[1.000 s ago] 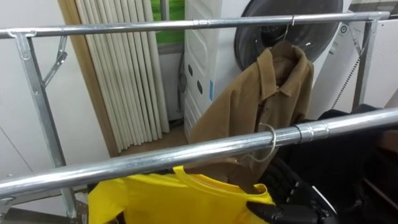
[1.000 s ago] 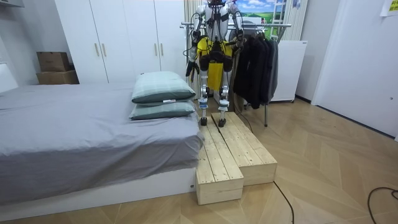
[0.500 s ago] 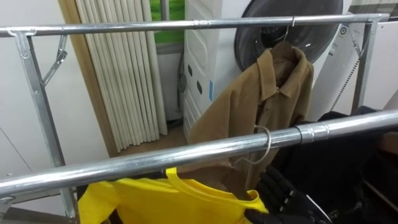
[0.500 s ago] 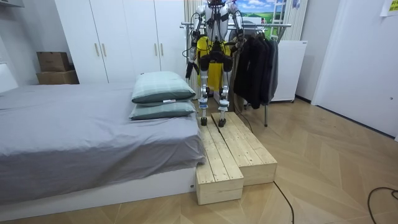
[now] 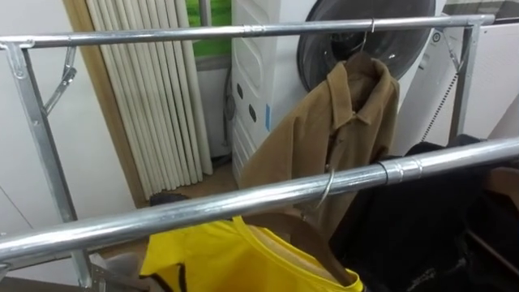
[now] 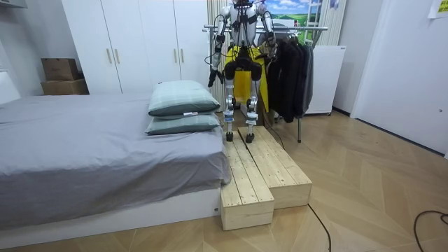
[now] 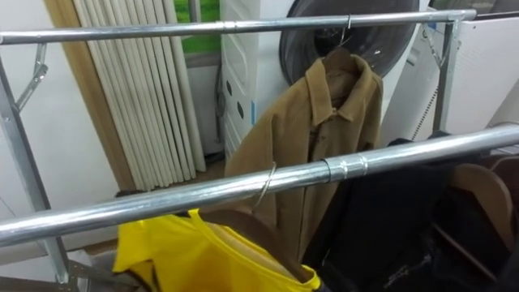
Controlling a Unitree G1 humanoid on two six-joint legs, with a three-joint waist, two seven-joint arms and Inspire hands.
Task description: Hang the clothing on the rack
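At the clothes rack (image 6: 311, 29), room view: robot stands on the far end of the wooden platform (image 6: 262, 171), back to the camera, right arm bent in toward the rail, left arm hanging down. left robot hand (image 6: 222, 47) is low beside the body and right robot hand (image 6: 265, 46) is up by the hanging clothes. They're too small there to read, so cannot tell if either is wide, closed or holding anything. Eye views: yellow shirt (image 5: 235, 259) is on a wooden hanger (image 5: 312, 243) at bottom centre of frame. The hanger's wire hook (image 5: 327, 188) is over the front rail (image 5: 203, 211), so the shirt hangs just under the bar. Lower right: dark clothes (image 5: 405, 219) on the same rail, just beside the shirt. Behind that, the rear rail (image 5: 162, 35) runs across the top of frame, with a brown jacket (image 5: 349, 122) hanging from it right of centre. Farther back: dark round disc (image 5: 357, 36) upper right, white appliance (image 5: 251, 81) top centre, pleated curtain (image 5: 150, 97) upper left. Room view, left and lower left: bed (image 6: 84, 154) with two stacked pillows (image 6: 182, 108), white wardrobe (image 6: 133, 42) behind it.
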